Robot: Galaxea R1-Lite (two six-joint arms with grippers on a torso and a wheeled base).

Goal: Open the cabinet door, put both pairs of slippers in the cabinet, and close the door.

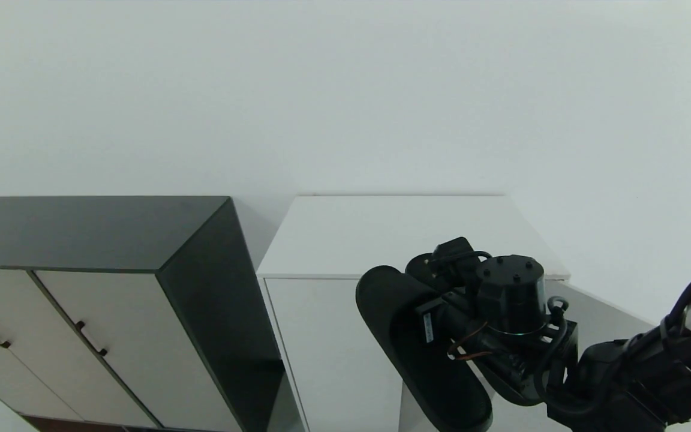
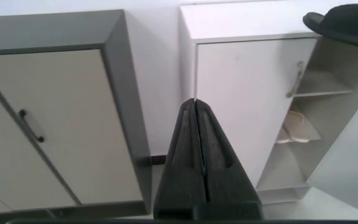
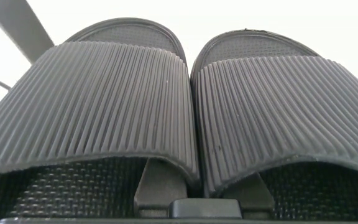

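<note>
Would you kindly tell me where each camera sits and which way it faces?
Head view: on the head, looking forward and down at the dark cabinet and white cabinet; the right gripper shows, holding the black slippers.
Left wrist view: on the left wrist, facing both cabinets past the shut left gripper.
Right wrist view: on the right wrist, fingers under the black slippers' straps.
Shared: all three show the black slippers.

At the lower right of the frame we see our right claw [image 1: 441,329] clamped on a pair of black slippers [image 1: 408,336], in front of the white cabinet [image 1: 393,237] at centre. At the left stands a dark-topped cabinet [image 1: 81,231], its pale doors closed.
</note>
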